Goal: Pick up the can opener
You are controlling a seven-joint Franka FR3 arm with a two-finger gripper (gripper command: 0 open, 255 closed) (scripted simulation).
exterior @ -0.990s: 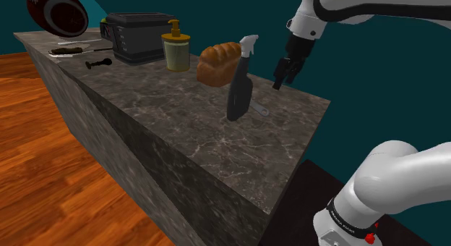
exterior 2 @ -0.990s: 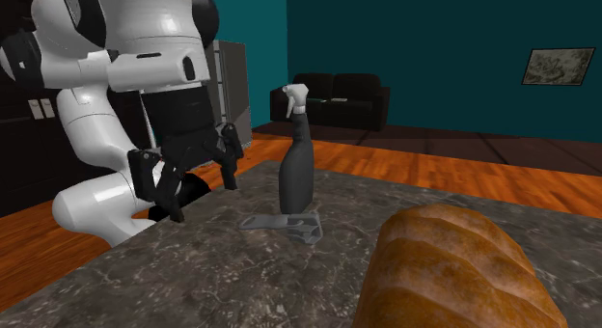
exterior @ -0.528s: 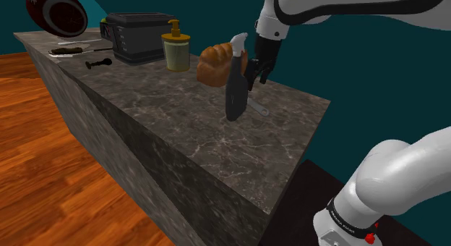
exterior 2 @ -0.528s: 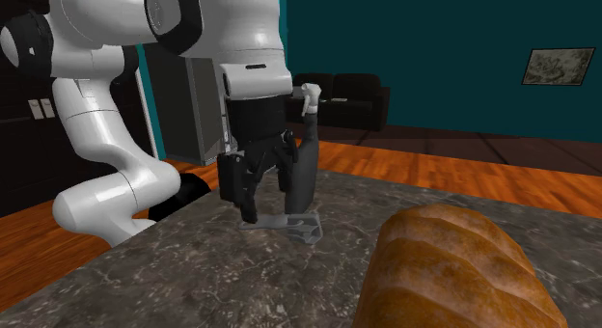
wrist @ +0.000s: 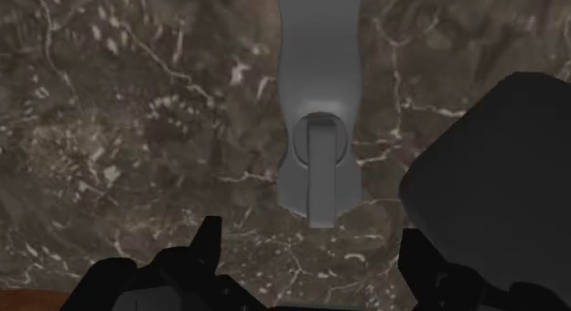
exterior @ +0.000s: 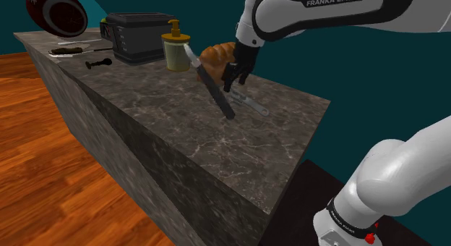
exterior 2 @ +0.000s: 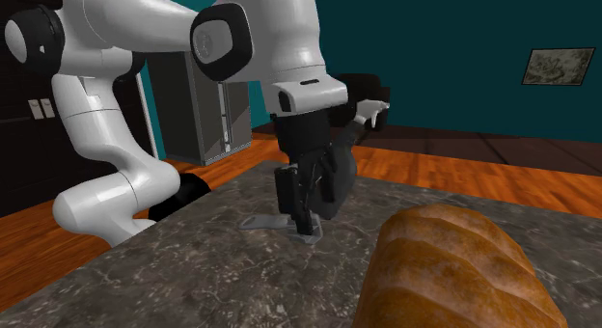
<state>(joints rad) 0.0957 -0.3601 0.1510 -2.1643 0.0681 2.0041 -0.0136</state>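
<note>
Find the grey can opener (exterior: 253,105) lying flat on the dark marbled counter (exterior: 166,129), close to one corner. Note the gripper (exterior: 234,78) directly above the can opener, pointing down at it, spread wide and clasping nothing. In the wrist view, see the can opener's long body running straight out from the gap between the two fingertips (wrist: 206,254), touched by neither.

Containers, placed from the can opener:
- Record a dark spray bottle (exterior: 215,89) with a white nozzle, base just beside the can opener, body tilted steeply away from it and close against the gripper's side. Cannot tell contact, nor contents through the opaque body.
- Log an olive soap dispenser (exterior: 175,53) with a pump top, upright, farther off beyond the bottle's nozzle. Cannot tell its fill.
- Log a pale plate (exterior: 58,53) well apart, at the counter's far end, bearing a dark flat thing too small to name.

Others: see a brown bread loaf (exterior: 217,58) near the can opener, just past the gripper. Beyond the dispenser, see a black toaster (exterior: 134,36), a small dark tool (exterior: 97,63) and a brown football (exterior: 58,11).

Mark the leaning spray bottle as the nearest obstruction.
</note>
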